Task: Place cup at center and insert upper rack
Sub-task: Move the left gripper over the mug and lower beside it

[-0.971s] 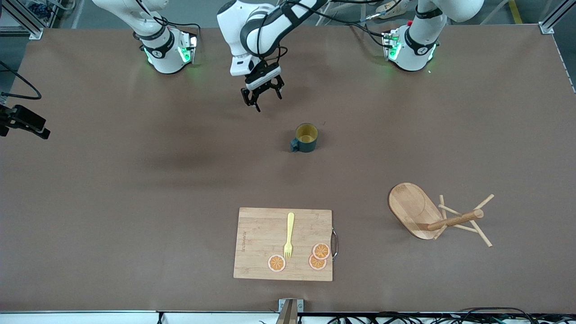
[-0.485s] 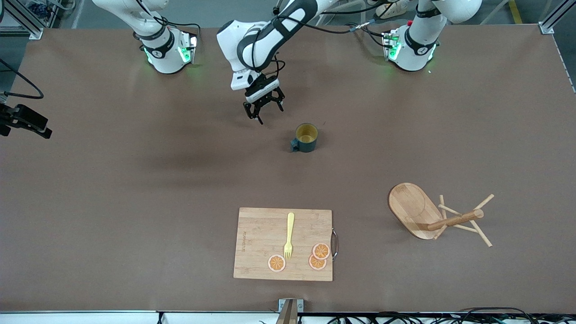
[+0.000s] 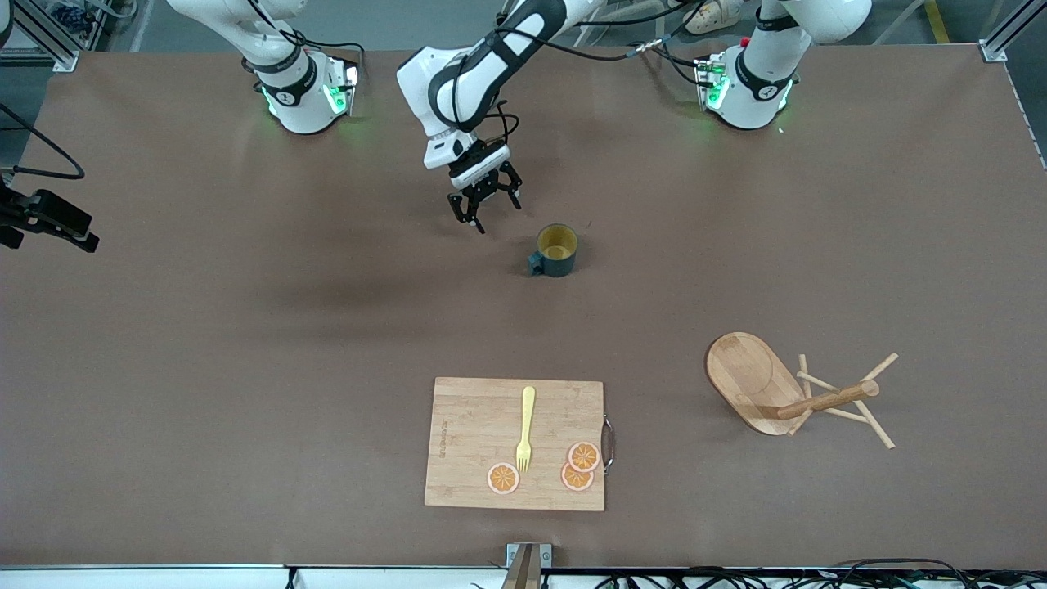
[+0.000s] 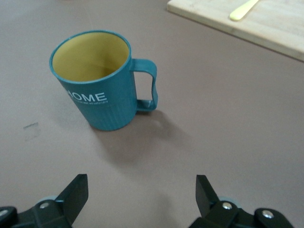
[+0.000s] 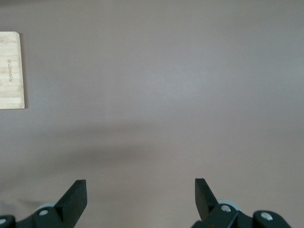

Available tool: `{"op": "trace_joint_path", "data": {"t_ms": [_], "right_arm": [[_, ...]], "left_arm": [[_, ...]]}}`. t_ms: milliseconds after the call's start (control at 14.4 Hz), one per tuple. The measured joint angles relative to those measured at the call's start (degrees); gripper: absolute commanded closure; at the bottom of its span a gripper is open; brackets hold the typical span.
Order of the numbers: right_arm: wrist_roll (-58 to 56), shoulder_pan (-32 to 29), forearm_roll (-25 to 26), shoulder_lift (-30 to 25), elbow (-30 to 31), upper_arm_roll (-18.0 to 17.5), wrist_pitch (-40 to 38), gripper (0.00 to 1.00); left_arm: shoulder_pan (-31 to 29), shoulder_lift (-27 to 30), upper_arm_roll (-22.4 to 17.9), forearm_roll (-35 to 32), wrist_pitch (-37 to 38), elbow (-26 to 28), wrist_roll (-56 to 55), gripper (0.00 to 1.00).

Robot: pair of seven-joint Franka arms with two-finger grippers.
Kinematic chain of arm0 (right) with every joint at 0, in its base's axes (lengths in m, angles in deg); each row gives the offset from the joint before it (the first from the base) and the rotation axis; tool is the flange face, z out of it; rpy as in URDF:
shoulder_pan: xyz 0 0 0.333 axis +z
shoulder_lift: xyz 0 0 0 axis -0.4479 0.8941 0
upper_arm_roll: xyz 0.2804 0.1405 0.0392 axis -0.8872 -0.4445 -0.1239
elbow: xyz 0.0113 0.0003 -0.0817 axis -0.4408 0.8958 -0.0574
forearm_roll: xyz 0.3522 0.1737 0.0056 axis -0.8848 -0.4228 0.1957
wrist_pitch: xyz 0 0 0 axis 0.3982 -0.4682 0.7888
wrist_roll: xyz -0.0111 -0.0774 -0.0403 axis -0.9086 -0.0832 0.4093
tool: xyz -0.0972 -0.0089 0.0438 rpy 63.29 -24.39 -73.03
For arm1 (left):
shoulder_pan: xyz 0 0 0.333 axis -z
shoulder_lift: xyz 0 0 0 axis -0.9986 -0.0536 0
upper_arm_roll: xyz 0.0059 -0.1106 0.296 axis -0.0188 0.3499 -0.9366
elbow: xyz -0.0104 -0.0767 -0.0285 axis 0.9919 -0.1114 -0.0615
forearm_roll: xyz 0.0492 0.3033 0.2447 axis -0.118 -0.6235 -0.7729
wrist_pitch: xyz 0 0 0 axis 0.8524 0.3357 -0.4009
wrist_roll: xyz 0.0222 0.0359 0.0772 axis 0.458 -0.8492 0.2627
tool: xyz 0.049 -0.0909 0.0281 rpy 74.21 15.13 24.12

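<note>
The dark teal cup [image 3: 556,250] with a yellow inside stands upright near the table's middle, its handle toward the right arm's end. In the left wrist view the cup [image 4: 97,80] is a short way ahead of the fingers. My left gripper [image 3: 487,206] is open and empty, low over the table beside the cup, toward the right arm's end; it shows open in its wrist view [image 4: 141,194]. The wooden rack [image 3: 787,394] stands upright near the left arm's end, pegs splayed. My right gripper [image 5: 140,194] is open and empty, high over bare table.
A bamboo cutting board [image 3: 458,425] lies near the front edge with a yellow fork [image 3: 525,427] and three orange slices [image 3: 577,466]. A corner of the board [image 5: 10,71] shows in the right wrist view. A black device [image 3: 49,221] hangs at the right arm's end.
My left gripper has moved down and toward the cup, staying open. The cup, rack and board have not moved.
</note>
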Motion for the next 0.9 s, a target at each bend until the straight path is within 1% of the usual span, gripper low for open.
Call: {"op": "trace_joint_path", "data": {"t_ms": [208,485,902], "right_arm": [[0.0,0.03,0.0,-0.01,0.0,0.0,0.04,0.0],[0.0,0.04,0.0,-0.02,-0.01,0.0,0.04,0.0],[-0.01,0.09,0.0,-0.03,-0.01,0.0,0.29,0.0]], "left_arm": [[3.41,-1.35,-3.78,-0.73,0.16,-0.02,-0.66,0.0],[3.89,-2.89,-5.76,-4.04,0.2,-0.61,-0.84,0.0],[3.87,-8.17,-9.72,-6.02,0.2,-6.12,-0.84,0.0]]}}
